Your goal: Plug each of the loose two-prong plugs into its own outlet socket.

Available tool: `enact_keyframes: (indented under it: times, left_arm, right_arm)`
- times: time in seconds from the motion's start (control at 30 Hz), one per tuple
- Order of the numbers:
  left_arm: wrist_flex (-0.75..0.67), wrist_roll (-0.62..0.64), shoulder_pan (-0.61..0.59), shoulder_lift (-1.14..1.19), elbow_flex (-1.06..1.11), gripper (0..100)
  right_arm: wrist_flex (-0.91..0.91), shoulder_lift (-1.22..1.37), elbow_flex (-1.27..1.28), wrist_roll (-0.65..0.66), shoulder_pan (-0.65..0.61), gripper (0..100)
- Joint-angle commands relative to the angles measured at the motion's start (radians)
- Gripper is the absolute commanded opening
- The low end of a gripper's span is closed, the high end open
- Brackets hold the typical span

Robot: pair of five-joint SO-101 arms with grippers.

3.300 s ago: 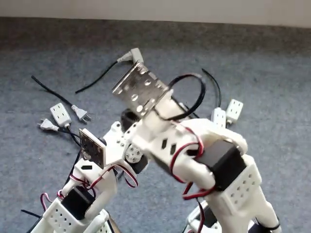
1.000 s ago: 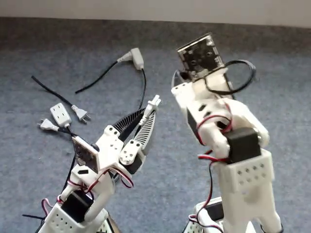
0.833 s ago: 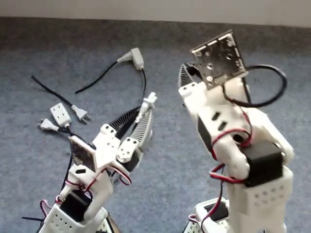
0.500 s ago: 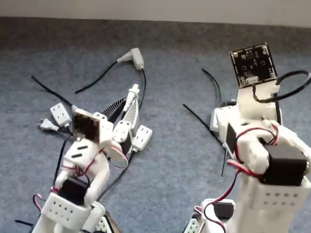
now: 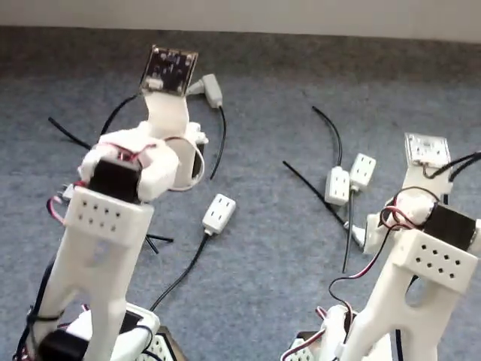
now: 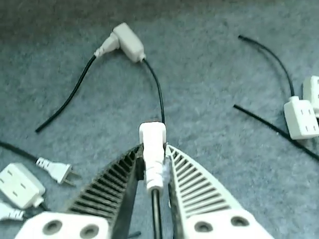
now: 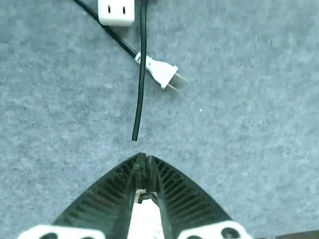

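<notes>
Left wrist view: left gripper (image 6: 153, 149) clamps the white plug (image 6: 152, 135) nose-forward, apparently for insertion; right gripper (image 7: 144, 160) is closed, empty.

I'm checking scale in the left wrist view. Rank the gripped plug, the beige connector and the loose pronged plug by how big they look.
1. gripped plug, though it sits nearest the camera, so its lead is unsure
2. beige connector
3. loose pronged plug

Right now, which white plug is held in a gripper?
The plug clamped in the left gripper; the other loose plugs lie free on the carpet.
</notes>
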Motion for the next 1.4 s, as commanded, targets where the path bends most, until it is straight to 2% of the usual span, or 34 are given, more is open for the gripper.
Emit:
enact_keyframes:
  times: [0.0,0.07,0.17,0.27,0.33,0.43,0.57,0.67,0.93,1.07,1.23,1.37]
  left_arm:
    - [0.196,0.035,-0.054,0.197,-0.222,1]
    - [0.239,0.114,-0.064,0.266,-0.263,1]
    - [0.316,0.324,-0.059,0.298,-0.305,1]
    - [0.456,0.497,-0.059,0.265,-0.329,1]
    - [0.503,0.552,-0.058,0.232,-0.326,1]
    - [0.494,0.609,-0.005,0.182,-0.325,1]
    - [0.488,0.899,0.068,0.140,-0.246,1]
    - [0.394,1.036,0.094,0.142,-0.170,1]
    - [0.002,1.324,0.093,0.140,0.154,1]
    - [-0.170,1.416,0.094,0.140,0.286,1]
    - [-0.229,1.456,0.131,0.140,0.369,1]
    - [-0.232,1.458,0.220,0.142,0.387,1]
  right_arm:
    - [0.031,-0.001,0.124,-0.140,0.035,0.8]
    - [0.030,-0.001,0.202,-0.253,0.030,0.8]
    - [-0.015,-0.001,0.255,-0.354,0.056,0.8]
    - [-0.053,-0.001,0.288,-0.359,0.056,0.8]
    - [-0.094,-0.001,0.320,-0.361,0.056,0.8]
    - [-0.211,-0.001,0.395,-0.362,0.056,0.8]
    - [-0.386,-0.001,0.549,-0.399,0.056,0.8]
    - [-0.509,0.002,0.656,-0.499,0.056,0.8]
    - [-0.568,0.008,0.690,-0.502,0.054,0.8]
    - [-0.625,0.008,0.736,-0.502,0.048,0.8]
    - [-0.631,0.008,0.748,-0.502,-0.008,0.8]
    - [-0.633,0.008,0.750,-0.502,-0.012,0.8]
